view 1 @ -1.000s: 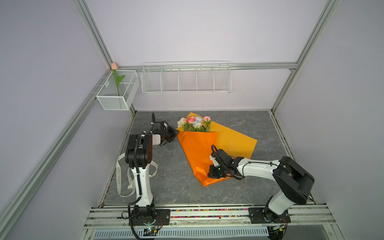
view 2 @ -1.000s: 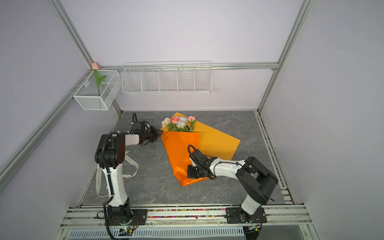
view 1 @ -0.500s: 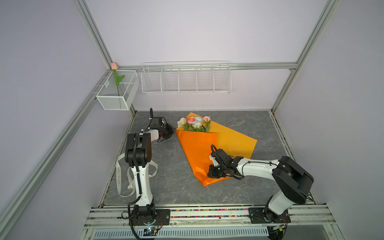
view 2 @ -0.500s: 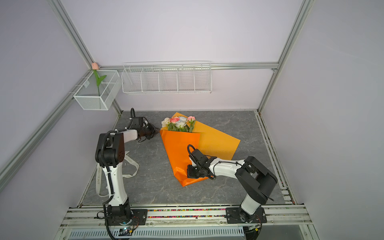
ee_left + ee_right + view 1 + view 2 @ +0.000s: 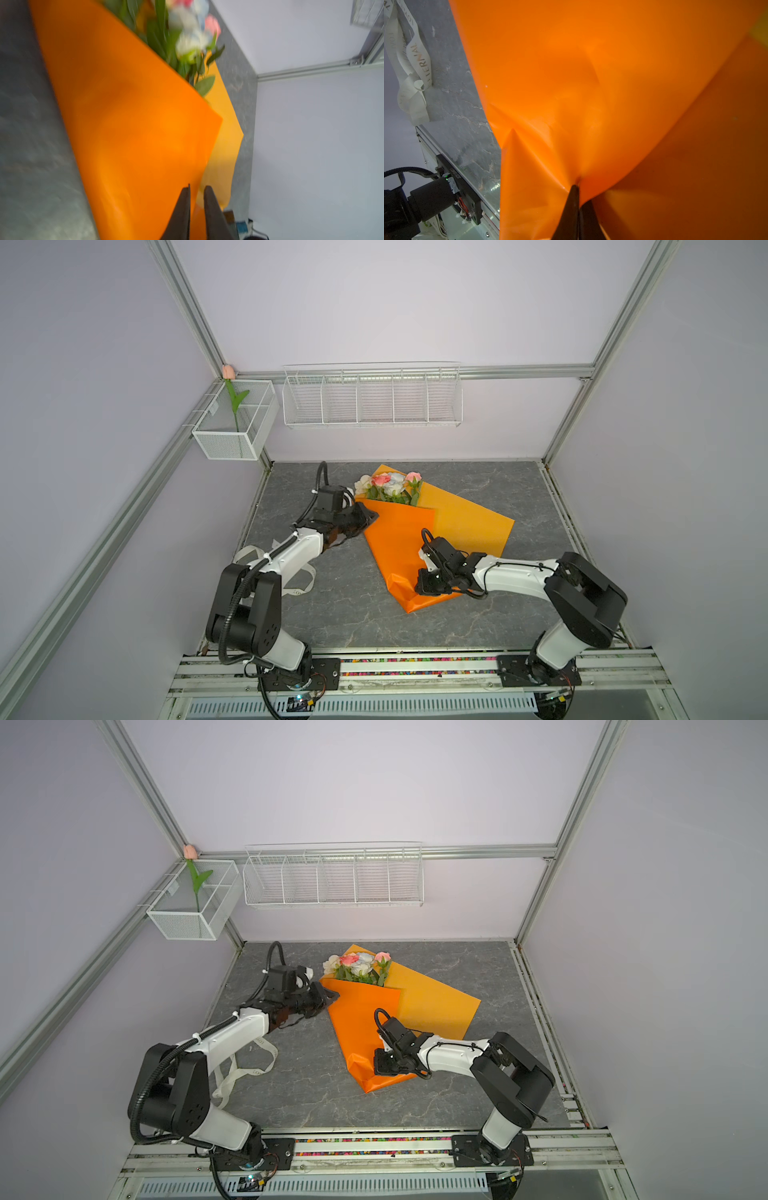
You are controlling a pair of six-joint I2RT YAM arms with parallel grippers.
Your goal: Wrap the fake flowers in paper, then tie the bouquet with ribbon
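On the grey table [image 5: 353, 626] the bouquet of fake flowers [image 5: 390, 485] lies in its orange wrapping paper [image 5: 395, 543]. The right gripper [image 5: 420, 587] is pinched tight on the paper's narrow end, opposite the blooms, I think to keep the cone together for tying. At the paper's left edge, near the blooms, the left gripper [image 5: 197, 187] shows only a thin slit between its jaws; whether it holds the edge I cannot tell.

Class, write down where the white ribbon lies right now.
In both top views the ribbon lies on the table's left side, partly under the left arm, apart from the orange paper.
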